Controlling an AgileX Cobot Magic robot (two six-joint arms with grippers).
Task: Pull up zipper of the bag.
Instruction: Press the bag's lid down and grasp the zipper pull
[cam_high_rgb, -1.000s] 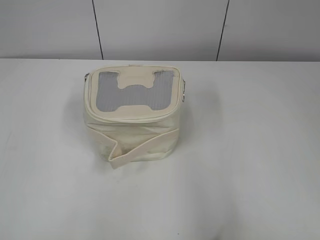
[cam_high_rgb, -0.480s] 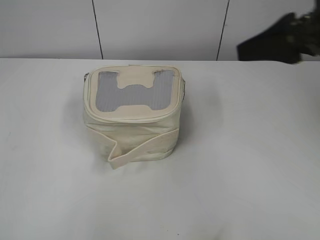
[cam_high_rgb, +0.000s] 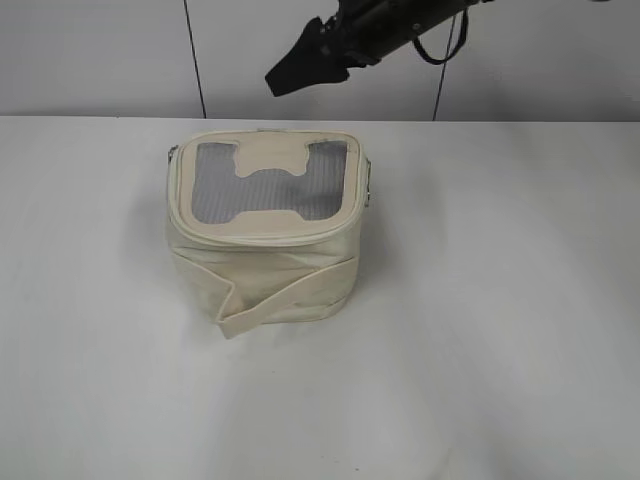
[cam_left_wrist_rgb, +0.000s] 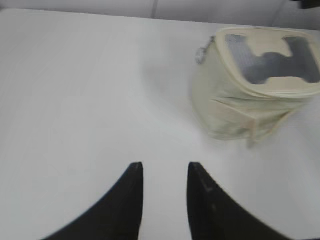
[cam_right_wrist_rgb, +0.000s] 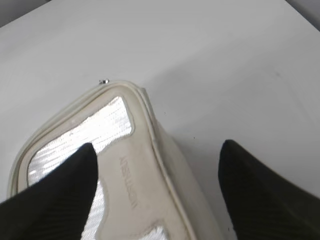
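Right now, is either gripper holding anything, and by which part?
Nothing is held. The right gripper hangs open above the bag; the left gripper is open over bare table.

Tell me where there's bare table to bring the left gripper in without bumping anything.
The table is bare left of, right of and in front of the bag. The left gripper hangs open over the bare stretch on the bag's left. It is crowded only above the bag's back edge, where the open right gripper hovers.
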